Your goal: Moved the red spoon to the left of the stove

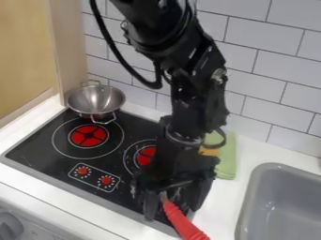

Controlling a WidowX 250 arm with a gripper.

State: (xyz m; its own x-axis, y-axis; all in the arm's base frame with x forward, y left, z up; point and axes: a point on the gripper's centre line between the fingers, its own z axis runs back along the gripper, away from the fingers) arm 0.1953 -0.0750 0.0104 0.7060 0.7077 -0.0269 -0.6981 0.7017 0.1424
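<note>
Spoon (184, 225) between wide-spread fingers (151, 205) of end effector (173, 213) — red handle jutting out below.

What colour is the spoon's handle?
The handle is bright red, seen best in the camera view.

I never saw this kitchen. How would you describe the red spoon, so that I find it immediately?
Find the flat black stove beside the grey rounded sink. At its front corner nearest the sink, below the black end effector, lies the spoon. The round burners and small knobs are also red, but only the spoon has a long, slanting handle.
</note>
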